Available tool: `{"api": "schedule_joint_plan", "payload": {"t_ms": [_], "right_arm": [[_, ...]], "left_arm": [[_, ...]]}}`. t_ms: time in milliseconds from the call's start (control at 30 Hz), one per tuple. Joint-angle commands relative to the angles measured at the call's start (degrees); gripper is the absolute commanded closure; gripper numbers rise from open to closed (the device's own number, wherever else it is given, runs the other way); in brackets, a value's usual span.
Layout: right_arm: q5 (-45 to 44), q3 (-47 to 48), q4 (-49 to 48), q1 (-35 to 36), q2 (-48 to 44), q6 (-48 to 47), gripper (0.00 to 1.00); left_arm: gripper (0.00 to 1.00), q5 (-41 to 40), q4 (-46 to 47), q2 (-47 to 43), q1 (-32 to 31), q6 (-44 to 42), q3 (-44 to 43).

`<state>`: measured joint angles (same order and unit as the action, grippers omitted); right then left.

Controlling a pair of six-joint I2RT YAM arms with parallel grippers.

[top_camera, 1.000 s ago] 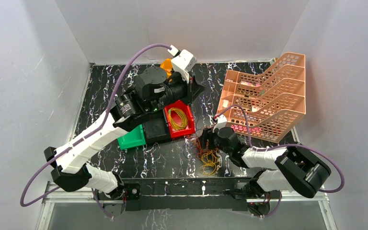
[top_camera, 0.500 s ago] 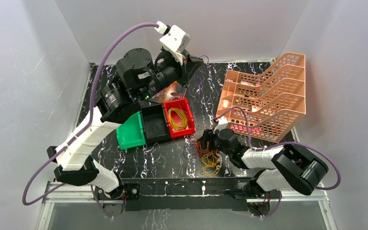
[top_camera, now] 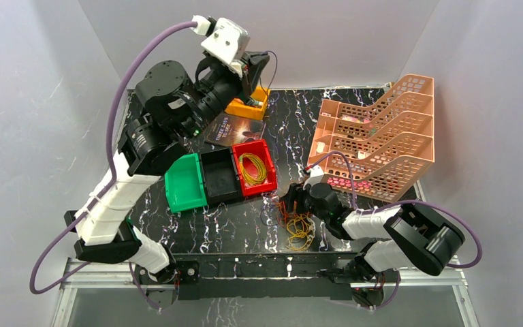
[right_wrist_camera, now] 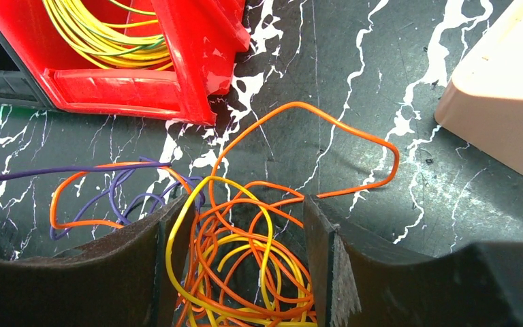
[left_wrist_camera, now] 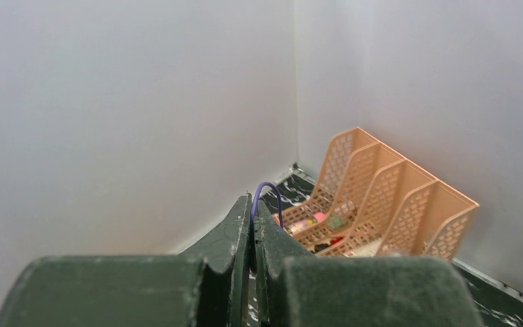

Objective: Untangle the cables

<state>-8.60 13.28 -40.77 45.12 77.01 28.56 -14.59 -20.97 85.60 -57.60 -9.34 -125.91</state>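
The cables point(right_wrist_camera: 245, 286) lie in a tangled bunch of yellow, orange and purple loops on the black marbled table point(top_camera: 231, 228), close to its near edge and right of the middle; the right gripper point(right_wrist_camera: 242, 225) stands over the bunch with its fingers spread, one on each side of the yellow and orange loops; one orange loop arcs out past the fingertips, and purple strands trail off to the left; a yellow coil point(top_camera: 253, 168) sits in the red bin point(top_camera: 257, 189) just behind the bunch, in a row with a black bin point(top_camera: 219, 176) and a green bin point(top_camera: 184, 184); the left gripper point(left_wrist_camera: 253, 208) hangs high near the middle of the far edge, fingers pressed together on a single purple cable point(left_wrist_camera: 276, 197) looping above the tips; a peach file rack point(top_camera: 374, 139) stands by the right edge.
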Motion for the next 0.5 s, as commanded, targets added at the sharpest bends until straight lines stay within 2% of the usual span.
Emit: {"api": "schedule_joint_plan", "payload": {"t_ms": [0, 467], "right_arm": [[-0.1, -1.1, 1.8, 0.2, 1.4, 0.4, 0.32], [0.4, -0.4, 1.9, 0.2, 3.1, 0.4, 0.32]], "left_arm": [[1.0, -3.5, 4.8, -2.8, -0.2, -5.9, -3.0], [1.0, -11.0, 8.5, -4.3, -0.3, -16.9, -4.0]]}}
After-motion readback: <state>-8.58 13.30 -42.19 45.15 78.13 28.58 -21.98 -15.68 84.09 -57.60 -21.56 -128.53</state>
